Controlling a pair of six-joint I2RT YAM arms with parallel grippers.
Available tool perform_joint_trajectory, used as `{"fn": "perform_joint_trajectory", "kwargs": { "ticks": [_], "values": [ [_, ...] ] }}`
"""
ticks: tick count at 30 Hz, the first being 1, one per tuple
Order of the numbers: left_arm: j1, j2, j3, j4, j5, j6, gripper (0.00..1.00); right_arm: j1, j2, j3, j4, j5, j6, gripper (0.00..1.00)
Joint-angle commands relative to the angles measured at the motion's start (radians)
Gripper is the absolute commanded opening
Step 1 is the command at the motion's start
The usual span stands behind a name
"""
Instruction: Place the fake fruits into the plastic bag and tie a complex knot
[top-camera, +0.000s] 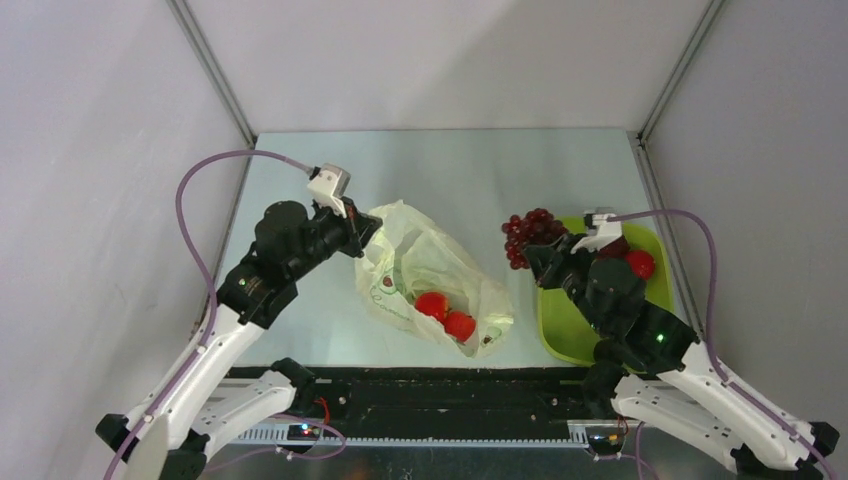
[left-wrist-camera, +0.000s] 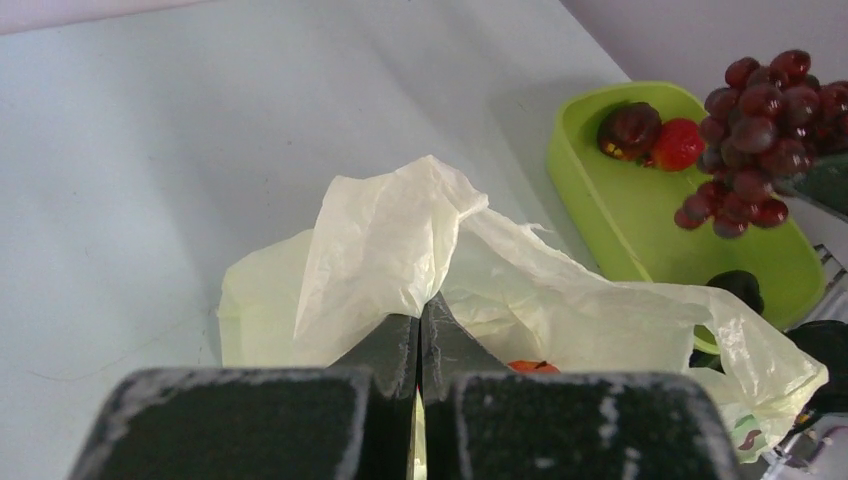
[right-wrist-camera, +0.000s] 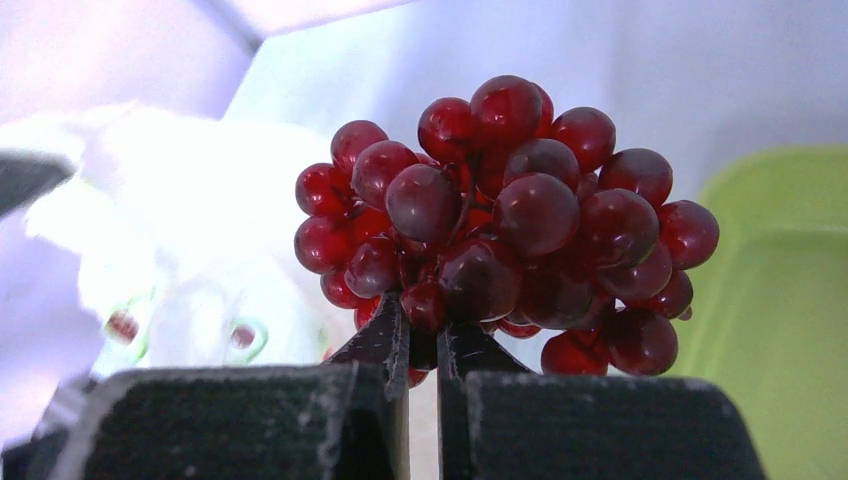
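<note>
The plastic bag (top-camera: 425, 275) lies crumpled at the table's middle with two bright red fruits (top-camera: 446, 316) inside. My left gripper (top-camera: 368, 232) is shut on the bag's upper left rim (left-wrist-camera: 420, 290), holding the film up. A dark grape cluster (top-camera: 532, 235) hangs above the table between bag and tray, and my right gripper (right-wrist-camera: 423, 322) is shut on its underside (right-wrist-camera: 500, 220). A red fruit (top-camera: 640, 264) and a dark maroon fruit (left-wrist-camera: 628, 130) rest in the lime-green tray (top-camera: 565, 335). No knot shows on the bag.
The lime-green tray (left-wrist-camera: 640, 215) sits at the right, close to the right wall. White enclosure walls stand on three sides. A black rail (top-camera: 450, 395) runs along the near edge between the arm bases. Purple cables loop over both arms.
</note>
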Motion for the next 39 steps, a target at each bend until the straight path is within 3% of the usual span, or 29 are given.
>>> {"fn": "perform_joint_trajectory", "kwargs": {
  "ticks": [1,13,18,23,27,33,39],
  "values": [
    [0.006,-0.023,0.009,0.096,-0.017,0.074,0.0,0.148,-0.002,0.04,0.14,-0.118,-0.179,0.0],
    [0.007,-0.12,-0.13,0.198,0.06,0.156,0.0,0.618,0.099,0.081,0.37,-0.072,-0.397,0.0],
    [0.007,-0.155,-0.169,0.227,0.079,0.152,0.0,0.716,0.241,0.158,0.361,-0.038,-0.463,0.0],
    [0.006,-0.167,-0.174,0.23,0.105,0.147,0.0,0.671,0.332,0.188,0.332,-0.195,-0.406,0.0],
    [0.006,-0.18,-0.18,0.234,0.113,0.146,0.0,0.556,0.377,0.22,0.26,-0.353,-0.301,0.0],
    [0.006,-0.193,-0.187,0.237,0.116,0.15,0.0,0.388,0.415,0.237,0.155,-0.443,-0.16,0.0],
    [0.006,-0.193,-0.191,0.242,0.128,0.149,0.0,0.295,0.438,0.256,-0.023,-0.302,-0.045,0.0]
  ]
}}
